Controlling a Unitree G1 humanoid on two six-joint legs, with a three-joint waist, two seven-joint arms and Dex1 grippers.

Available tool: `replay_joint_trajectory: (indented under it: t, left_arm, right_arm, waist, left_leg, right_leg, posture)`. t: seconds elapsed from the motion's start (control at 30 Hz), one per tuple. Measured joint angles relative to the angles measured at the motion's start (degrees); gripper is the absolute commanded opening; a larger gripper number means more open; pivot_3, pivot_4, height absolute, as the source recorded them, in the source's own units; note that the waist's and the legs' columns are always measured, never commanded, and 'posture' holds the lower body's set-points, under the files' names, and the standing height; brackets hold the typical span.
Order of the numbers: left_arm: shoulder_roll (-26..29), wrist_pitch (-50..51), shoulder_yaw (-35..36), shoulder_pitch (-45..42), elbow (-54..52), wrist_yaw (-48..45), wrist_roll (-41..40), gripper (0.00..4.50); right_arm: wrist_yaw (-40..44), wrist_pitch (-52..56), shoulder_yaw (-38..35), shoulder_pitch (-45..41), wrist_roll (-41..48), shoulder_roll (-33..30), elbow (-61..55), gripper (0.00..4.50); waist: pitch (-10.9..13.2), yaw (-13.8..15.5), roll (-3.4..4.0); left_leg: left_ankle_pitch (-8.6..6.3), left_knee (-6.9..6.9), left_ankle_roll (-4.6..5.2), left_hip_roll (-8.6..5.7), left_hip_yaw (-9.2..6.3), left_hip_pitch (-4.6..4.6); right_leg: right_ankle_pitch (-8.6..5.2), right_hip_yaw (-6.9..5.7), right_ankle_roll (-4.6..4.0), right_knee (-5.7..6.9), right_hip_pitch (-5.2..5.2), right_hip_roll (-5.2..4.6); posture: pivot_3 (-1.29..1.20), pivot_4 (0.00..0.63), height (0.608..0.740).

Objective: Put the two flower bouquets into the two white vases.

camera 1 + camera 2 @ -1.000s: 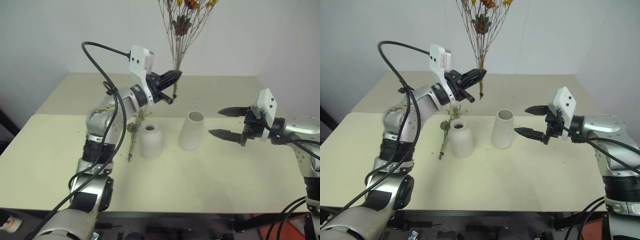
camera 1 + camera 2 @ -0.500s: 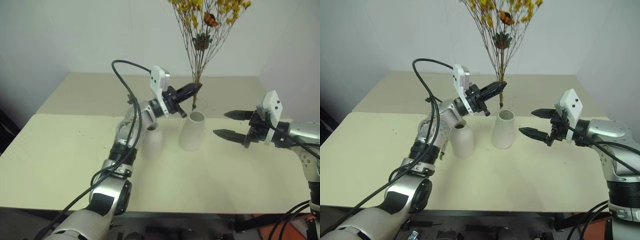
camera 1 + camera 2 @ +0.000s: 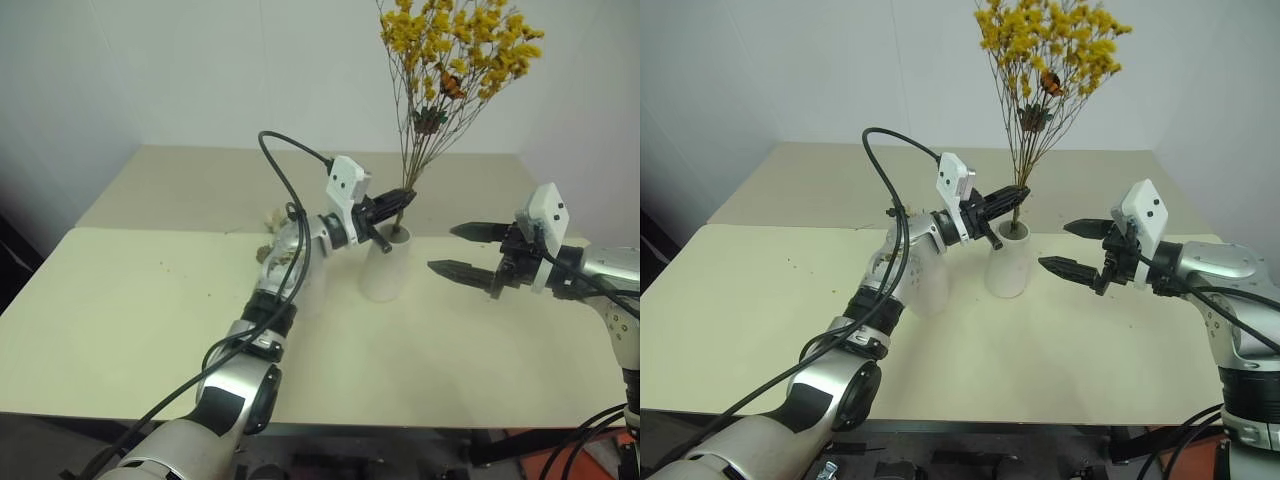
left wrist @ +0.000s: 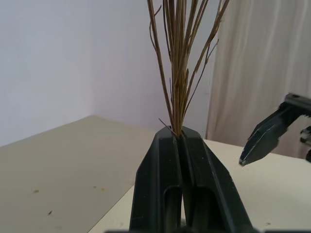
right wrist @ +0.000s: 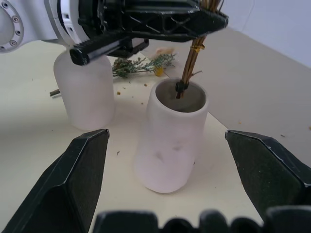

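My left gripper is shut on the stems of the big yellow-orange bouquet, which it holds upright. The stem ends reach just into the wide mouth of the taller white vase. The shorter rounded vase stands right beside it, partly hidden behind my left forearm in the eye views. Behind that vase the small grey-green sprig bunch lies flat on the table. My right gripper hangs open to the right of the taller vase, facing it, with nothing between its fingers.
The beige table runs back to a second table top against a white wall. Flower crumbs are scattered on it. A black cable loops above my left arm. A curtain hangs at the right side.
My left gripper has carried the yellow bouquet to the right and down, from above the gap between the two vases to over the taller one, stem ends now in its mouth. The right gripper has held still.
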Motion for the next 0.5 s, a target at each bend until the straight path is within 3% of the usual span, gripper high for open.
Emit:
replay_joint_trajectory:
  t: [0.3,0.5]
  left_arm:
    - [0.2,1.3,0.0,2.4,-4.3,1.1,0.5,0.04]
    - [1.5,6.1,-1.5,3.6,-7.9,1.3,1.1,1.71]
  right_arm:
    - [-0.4,0.2,-0.2,0.4,0.2,-0.2,-0.4,4.5]
    - [-0.4,0.2,0.0,-0.2,0.2,-0.2,-0.2,4.5]
  waist:
    - [-0.1,-0.1,0.13]
    - [-0.1,-0.1,0.14]
  left_leg:
    - [0.0,-0.01,0.01,0.0,0.02,0.09]
    - [-0.01,-0.01,0.02,0.01,0.01,0.08]
  right_leg:
    - [-0.01,0.04,0.01,0.02,0.05,0.01]
    - [-0.02,0.06,0.03,0.02,0.04,0.03]
  posture:
    - [0.0,0.15,0.74]
    - [0.0,0.15,0.74]
